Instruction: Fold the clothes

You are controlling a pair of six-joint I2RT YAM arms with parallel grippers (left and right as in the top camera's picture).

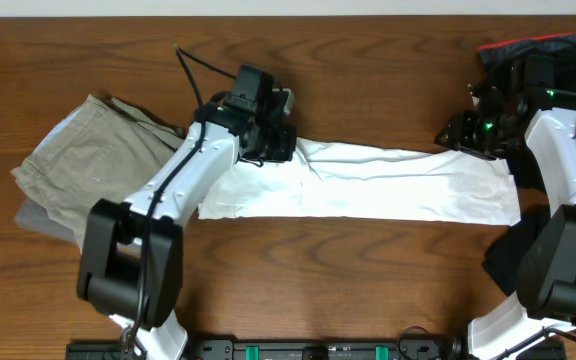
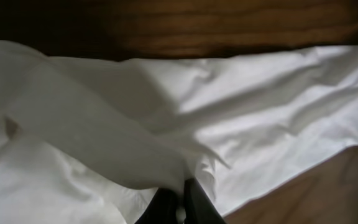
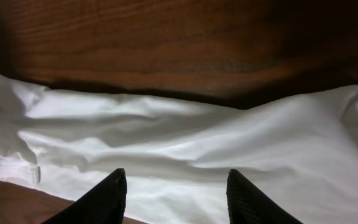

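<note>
Overhead, you see the white T-shirt (image 1: 368, 185) stretched as a long band across the table (image 1: 368, 270), left gripper (image 1: 271, 140) at its 10 o'clock end, right gripper (image 1: 468, 133) at 2 o'clock; left wrist shows jaws pinched together on a fold; right wrist shows fingers (image 3: 104, 196) spread apart above the cloth.

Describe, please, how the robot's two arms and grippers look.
The left arm and right arm have white links with bulky black joints. A black cable loops off the left wrist; green lights glow on the right one. The right gripper has black tapered fingers.
</note>
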